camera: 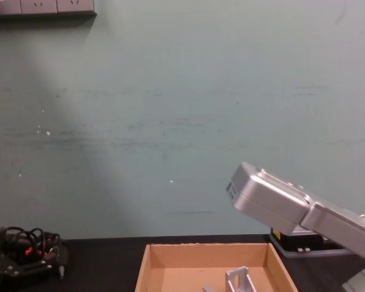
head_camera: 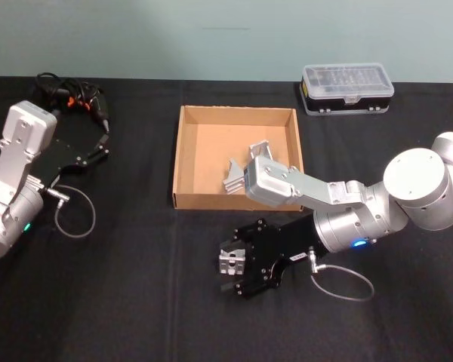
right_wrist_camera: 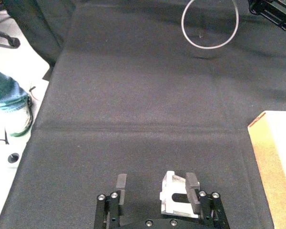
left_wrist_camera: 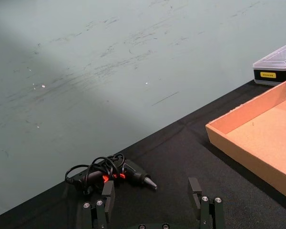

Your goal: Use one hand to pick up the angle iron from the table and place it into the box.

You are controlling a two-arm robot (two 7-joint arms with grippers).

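The right black two-fingered tool (head_camera: pixel 228 271) is hovering over the flat black worktop (head_camera: pixel 136 249) just in front of the shallow tan cardboard box (head_camera: pixel 183 162), fingers apart, with a small silver angle iron (right_wrist_camera: pixel 175 194) sitting against one finger. Other silver angle irons (head_camera: pixel 245 170) are lying inside the box. The left tool (left_wrist_camera: pixel 152 200) is resting well to the box's left, fingers apart and empty.

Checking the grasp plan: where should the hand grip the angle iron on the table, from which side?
Probably take the angle iron across its flat side edges, coming low along the table from the robot's right, as the open right hand sits, straddling it.
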